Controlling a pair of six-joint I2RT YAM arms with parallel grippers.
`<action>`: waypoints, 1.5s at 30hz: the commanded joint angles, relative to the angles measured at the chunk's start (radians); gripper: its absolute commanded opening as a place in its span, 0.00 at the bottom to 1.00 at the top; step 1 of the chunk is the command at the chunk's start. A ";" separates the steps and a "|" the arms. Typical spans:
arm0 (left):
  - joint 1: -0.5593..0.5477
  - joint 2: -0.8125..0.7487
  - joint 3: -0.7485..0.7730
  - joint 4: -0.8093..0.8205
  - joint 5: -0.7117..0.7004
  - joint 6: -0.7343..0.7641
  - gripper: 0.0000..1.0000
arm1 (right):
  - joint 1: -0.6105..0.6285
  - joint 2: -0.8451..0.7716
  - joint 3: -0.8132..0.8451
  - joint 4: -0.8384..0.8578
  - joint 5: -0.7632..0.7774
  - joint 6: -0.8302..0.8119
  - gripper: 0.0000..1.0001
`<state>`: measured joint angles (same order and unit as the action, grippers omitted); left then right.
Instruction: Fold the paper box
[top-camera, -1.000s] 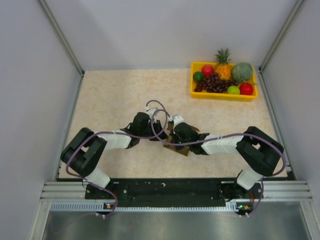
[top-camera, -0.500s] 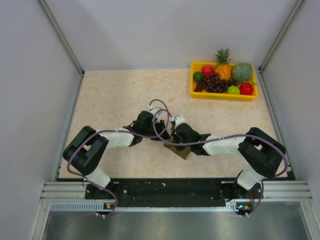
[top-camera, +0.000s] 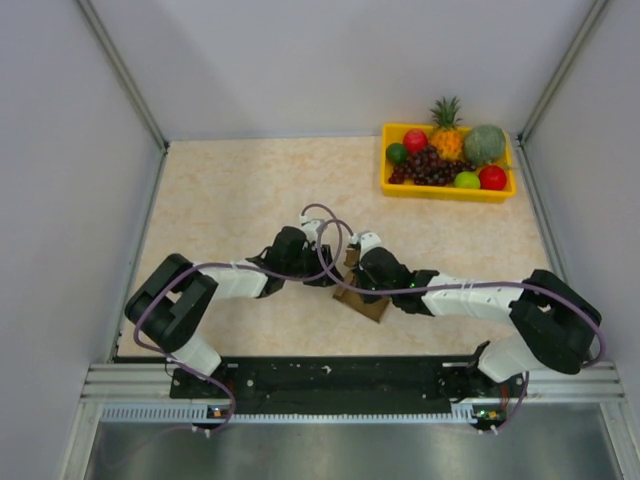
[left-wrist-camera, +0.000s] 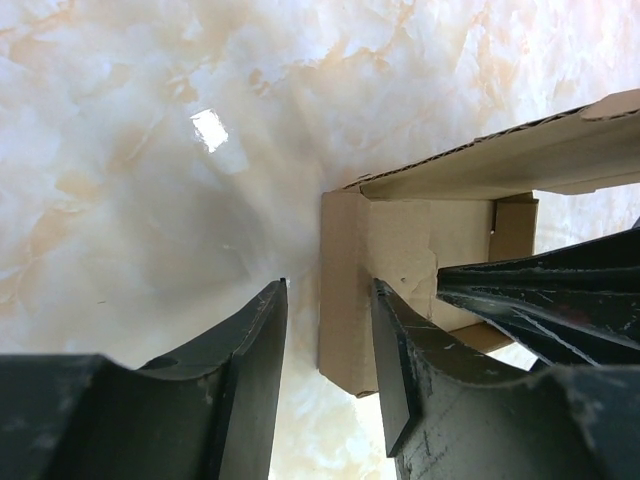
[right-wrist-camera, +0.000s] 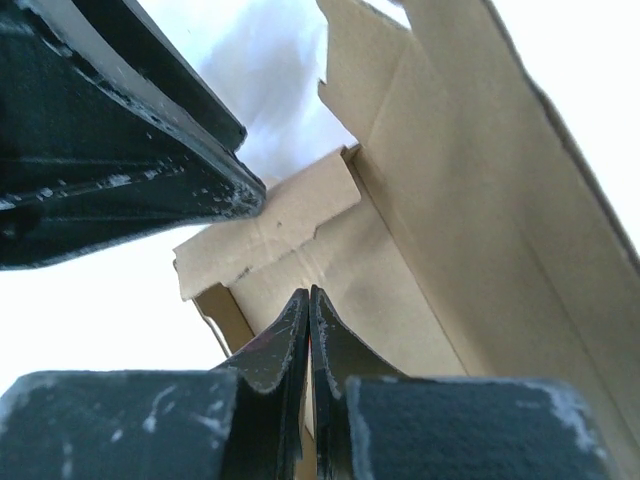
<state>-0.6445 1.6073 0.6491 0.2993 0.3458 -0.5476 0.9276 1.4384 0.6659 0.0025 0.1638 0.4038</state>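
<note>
From above, the plain brown cardboard box is nearly buried under the left arm and right arm, only its near part and a flap farther back peeking out! On the left wrist camera the right hand covers its inside and the frame edge crops it. On the right wrist camera the worktop is washed out white.

A yellow tray sits at the far right corner of the marbled beige table, holding a pineapple, a green melon, dark grapes and smaller red and green fruits.
</note>
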 joint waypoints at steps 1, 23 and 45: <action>-0.015 -0.033 -0.003 -0.002 0.010 0.008 0.45 | 0.014 -0.055 -0.061 -0.041 0.009 0.026 0.00; -0.090 0.026 0.095 -0.127 -0.019 0.040 0.56 | 0.014 -0.047 -0.166 0.064 -0.018 0.024 0.00; -0.282 0.082 0.289 -0.471 -0.516 0.123 0.40 | 0.014 -0.036 -0.160 0.067 -0.033 0.027 0.00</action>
<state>-0.8822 1.6547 0.8761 -0.0551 -0.0662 -0.5022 0.9276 1.3869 0.5171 0.0750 0.1570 0.4473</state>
